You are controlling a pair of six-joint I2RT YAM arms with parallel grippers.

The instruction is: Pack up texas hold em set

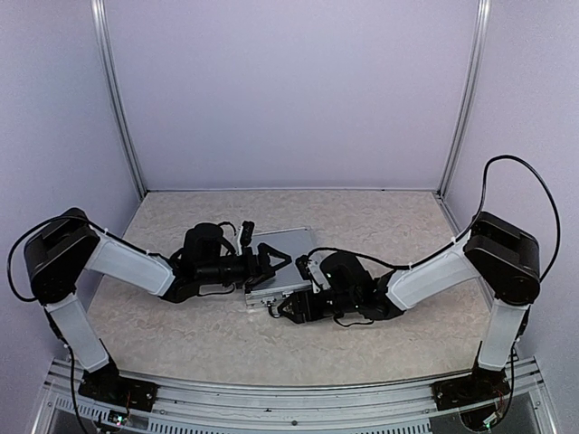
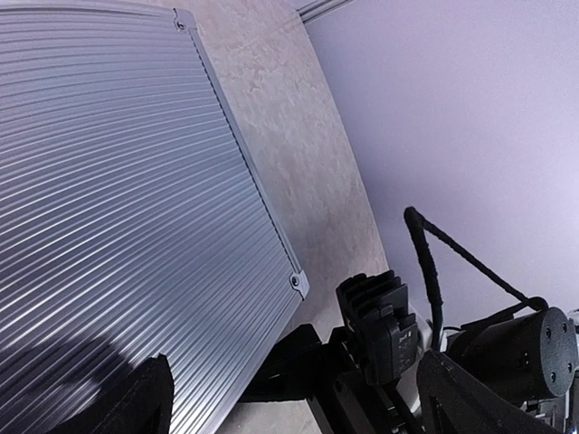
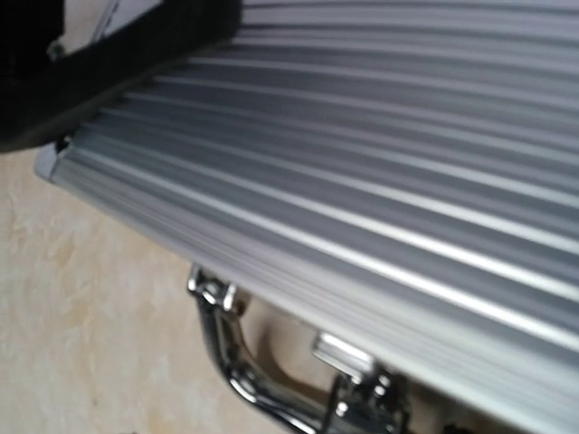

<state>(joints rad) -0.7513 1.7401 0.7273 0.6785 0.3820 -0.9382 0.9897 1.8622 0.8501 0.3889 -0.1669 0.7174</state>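
Left pincer (image 1: 271, 259) is released, jaws spread wide, hovering over the case (image 1: 289, 242) with nothing between them. One finger (image 2: 149, 402) sits over the ribbed lid (image 2: 118, 226), the other hangs off its edge. Right pincer (image 1: 288, 309) is at the case's near edge, by the handle (image 3: 237, 366). Clenched or released, cannot tell: its wrist view shows only one black finger (image 3: 99, 77), likely its own, across a lid corner. Case lies flat mid-counter (image 1: 181, 334), between the two arms, lid down or very nearly.

Step, as judged: securing the shut case by seating the lid and snapping the latch (image 3: 348, 354). To do it well:
- Left presses flat on the lid near the front edge so the seam closes evenly.
- Right stays clear of the handle and pushes the latch tab square on; a sideways shove would likely slide the case.
- Avoid pinching the lid rim, since ribbed aluminium looks slick.

Containers: the case is the only one, and its interior is hidden. No loose pieces seen in these views, so probably all are inside; cannot confirm. Latch state is blurred and unclear.
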